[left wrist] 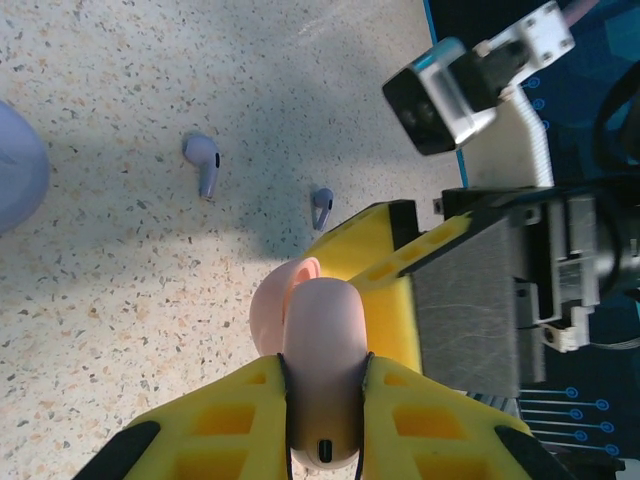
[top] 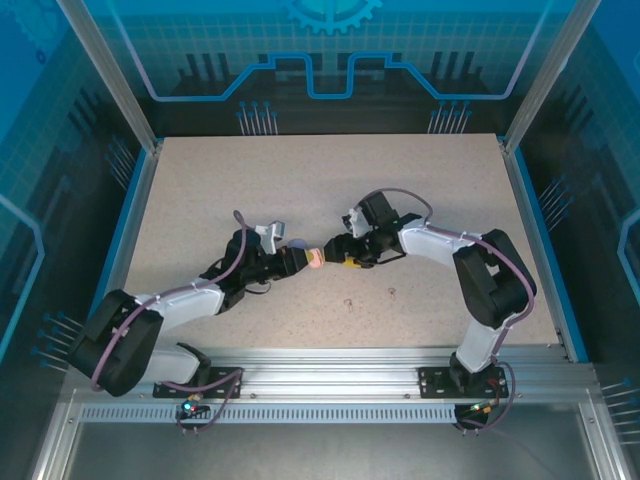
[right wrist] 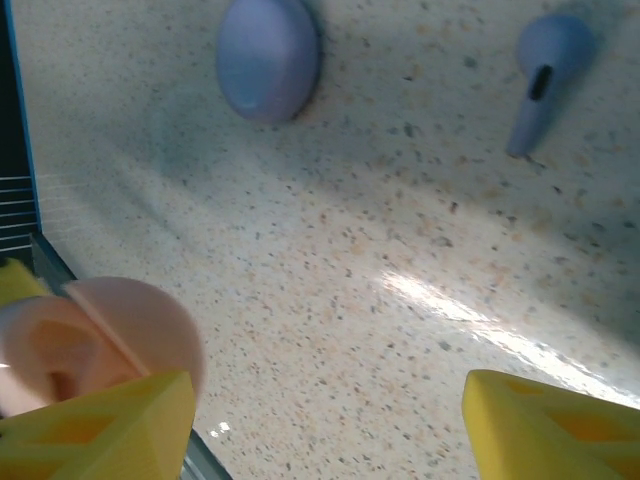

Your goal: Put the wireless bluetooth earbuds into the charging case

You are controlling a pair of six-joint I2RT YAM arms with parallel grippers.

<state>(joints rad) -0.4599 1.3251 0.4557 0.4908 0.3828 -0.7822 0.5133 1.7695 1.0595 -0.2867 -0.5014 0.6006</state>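
- Pinched between the yellow fingers point(left wrist: 210, 430) of the left hand point(left wrist: 322, 400), a pink charging case point(left wrist: 320, 340) is held edge-on to the left wrist lens. Its lid appears swung open toward 11 o'clock.
- Facing it from 1 o'clock, the right hand point(right wrist: 330, 405) stands with its two fingers spread wide and nothing between them. One of its fingers lies just beside the pink charging case, though contact cannot be made out.
- Seen from overhead, both hands meet near the middle of the speckled counter point(top: 200, 190), the left arm point(top: 170, 305) reaching in from 8 o'clock and the right arm point(top: 470, 255) from 4 o'clock.
- Two lavender buds lie loose on the counter beyond the held case in the left wrist view, apart from each other: one lavender earbud point(left wrist: 203, 160) at 11 o'clock and the other lavender earbud point(left wrist: 322, 205) at 12 o'clock.
- A rounded lavender case point(right wrist: 268, 55) rests at 12 o'clock in the right wrist view, well apart from a lavender bud lying at 2 o'clock.
- Overhead, a pink earbud point(top: 348, 302) lies at 5 o'clock from the held case and a second pink earbud point(top: 392, 293) at 4 o'clock. Both are on bare counter, outside either case.
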